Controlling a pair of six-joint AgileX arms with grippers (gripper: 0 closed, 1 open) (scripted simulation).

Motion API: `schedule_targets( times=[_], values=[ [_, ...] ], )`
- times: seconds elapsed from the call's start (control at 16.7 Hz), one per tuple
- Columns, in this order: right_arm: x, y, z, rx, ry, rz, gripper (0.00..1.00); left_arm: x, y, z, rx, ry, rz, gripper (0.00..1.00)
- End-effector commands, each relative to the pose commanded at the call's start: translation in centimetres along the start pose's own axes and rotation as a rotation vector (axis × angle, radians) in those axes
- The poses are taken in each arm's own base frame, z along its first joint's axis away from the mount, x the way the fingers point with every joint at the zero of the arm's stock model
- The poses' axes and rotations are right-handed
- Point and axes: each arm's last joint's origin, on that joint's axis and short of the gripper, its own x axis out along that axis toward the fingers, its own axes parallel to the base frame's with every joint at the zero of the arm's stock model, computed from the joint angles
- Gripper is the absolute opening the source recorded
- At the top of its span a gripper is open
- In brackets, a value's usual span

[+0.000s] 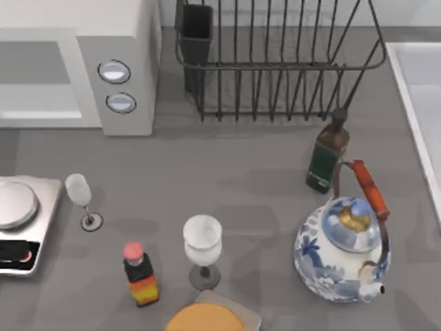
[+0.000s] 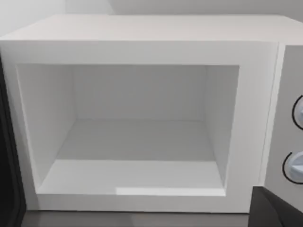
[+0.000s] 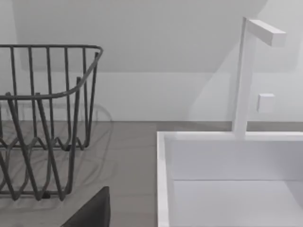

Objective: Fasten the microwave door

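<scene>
- One orange round disc (image 1: pixel 203 318) lies on a beige pad at the table's near edge.
- One red-capped sauce bottle (image 1: pixel 140 276) stands upright just left of it.
- Two wine glasses stand upright: one (image 1: pixel 202 243) beside the bottle, the other (image 1: pixel 80 192) farther left and back.
- One silver scale (image 1: pixel 19 222) sits at the left edge, near the second glass.
- One blue-and-white teapot (image 1: pixel 341 252) sits on the right side.
- One dark green bottle (image 1: pixel 328 155) stands just behind the teapot.
- One white sink (image 1: pixel 422 103) lies along the right edge.
- One black wire rack (image 1: pixel 275 65) stands at the back.
- One microwave (image 1: pixel 117 62) stands at the far left, left of the rack. It has two dials (image 1: pixel 114 71), and its white cavity (image 2: pixel 137 137) gapes open. Where its door stands I cannot tell.
- A dark part of the left gripper (image 2: pixel 277 210) sits before the microwave front. I cannot tell whether it is spread or pressed together.
- A dark part of the right gripper (image 3: pixel 92 213) sits between rack and sink. I cannot tell its state either.
</scene>
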Motion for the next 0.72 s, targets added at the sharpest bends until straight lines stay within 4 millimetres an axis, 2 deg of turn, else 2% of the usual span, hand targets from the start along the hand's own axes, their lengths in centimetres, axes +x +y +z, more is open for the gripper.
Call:
schedule_targets(
  times=[0.72],
  values=[
    [0.0, 0.0, 0.0, 0.0, 0.0, 0.0, 1.0, 0.2, -0.85, -0.8, 0.0, -0.005, 0.003, 0.0]
  ],
)
